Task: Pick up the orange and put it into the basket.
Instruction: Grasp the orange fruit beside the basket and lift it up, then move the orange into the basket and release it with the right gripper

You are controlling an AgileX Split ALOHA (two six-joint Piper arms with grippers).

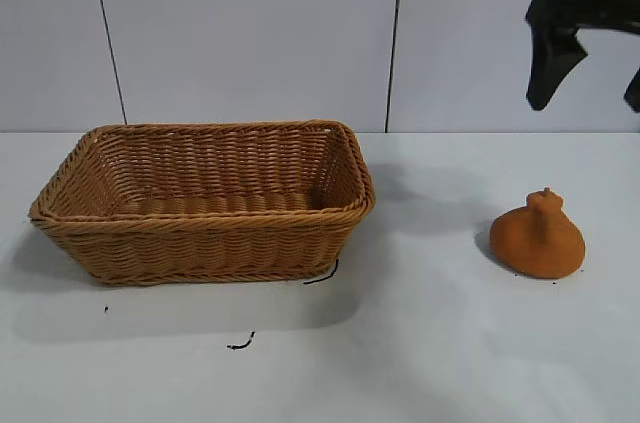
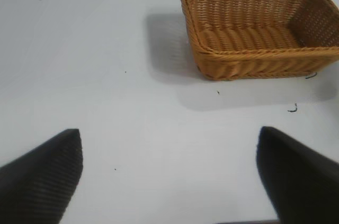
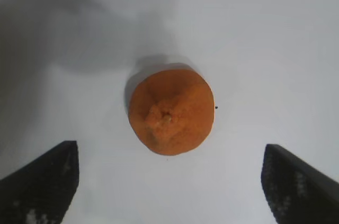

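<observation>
A few dark scuffs (image 1: 241,344) mark the table (image 1: 420,343) up front. Behind them, the orange (image 1: 538,236) sits stem-up, well right of the basket (image 1: 205,201). It looks matte, firm and light; grip it around its broad lower sides. The right gripper (image 3: 169,181) hangs above it, fingers spread wide. The left gripper (image 2: 169,176), also spread, idles off beside the basket.

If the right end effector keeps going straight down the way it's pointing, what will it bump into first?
Probably the orange. The right end effector hangs open above it, pointing down at the table, and its wrist view shows the orange almost centered between the fingers. How high it hangs is hard to judge.
</observation>
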